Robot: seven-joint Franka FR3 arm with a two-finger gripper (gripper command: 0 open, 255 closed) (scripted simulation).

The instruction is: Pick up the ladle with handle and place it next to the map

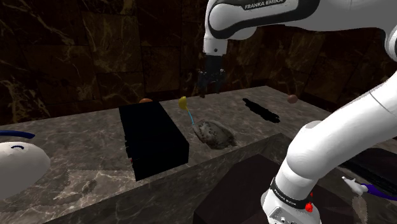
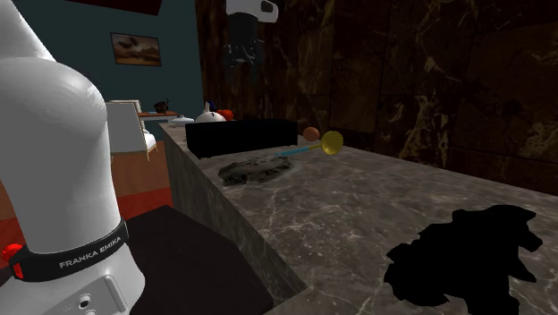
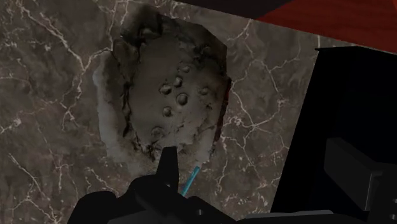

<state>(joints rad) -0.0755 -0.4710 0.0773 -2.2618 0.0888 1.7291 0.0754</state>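
Gripper (image 1: 210, 91) hung above a dark marble counter (image 1: 76, 146); ladle (image 1: 184, 102) seen unheld beside the grey crumpled map (image 1: 214, 134).
In the shoulder view, a black box (image 1: 153, 140) is set to the map's left. Just beside the map on that side the ladle is propped, yellow bowl raised, blue handle reaching the map's edge. The gripper is poised over the map, well apart from the ladle; whether it is open or closed cannot be told. A flat black shape (image 1: 261, 109) is seen to the map's right.

The counter (image 1: 83, 153) is smooth, dark veined marble; the grey map (image 3: 162, 95) looks rough and pitted, perhaps crumpled paper.
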